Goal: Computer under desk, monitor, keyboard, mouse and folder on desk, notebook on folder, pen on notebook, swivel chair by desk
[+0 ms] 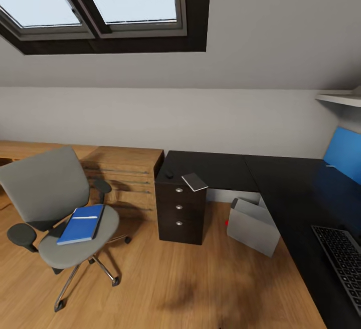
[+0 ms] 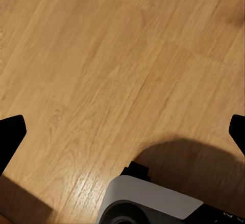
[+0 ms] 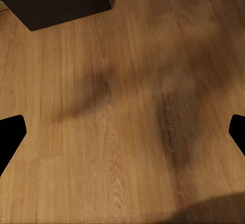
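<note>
Keyboard [image 1: 341,261] nearest, flat on black L-shaped bench [image 1: 281,179]. Swivel chair [image 1: 57,209] well apart from bench, carrying blue folder [image 1: 81,224] with pen [image 1: 84,217] on top. Computer [image 1: 252,225] on floor under bench. Notebook [image 1: 194,181] and mouse [image 1: 169,174] above drawers. Left hand [image 2: 122,132] and right hand [image 3: 122,132] both spread wide, empty, over wood floor [image 3: 127,132].

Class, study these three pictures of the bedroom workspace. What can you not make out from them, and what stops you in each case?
- The keyboard: head view, cut off by the picture's right and bottom edges.
- The computer: head view, its far part hidden under the desk.
- The mouse: head view, too small for detail.
- The pale strip on the folder: too small to identify.
</note>
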